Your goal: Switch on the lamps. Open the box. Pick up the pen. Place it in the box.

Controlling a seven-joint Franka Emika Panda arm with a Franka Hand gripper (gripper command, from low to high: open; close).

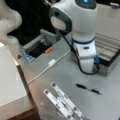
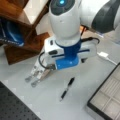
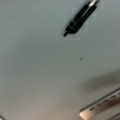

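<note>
While the arm's white wrist hangs above it, the pen [image 1: 88, 89] lies flat on the grey counter [image 1: 65, 75], a slim black barrel with a thin silvery part toward one end; it also shows in a front view [image 2: 67, 89] and at the top of the wrist view [image 3: 79, 18]. The pincer [image 1: 96, 65] is released, its fingers apart below the wrist housing. It holds nothing visible; the pen rests apart from it, untouched. Beyond the arm, the box [image 1: 110, 53] stands open, its grey compartments [image 2: 107, 96] showing nothing inside. White strips [image 1: 62, 102] lie on the counter near the pen.
</note>
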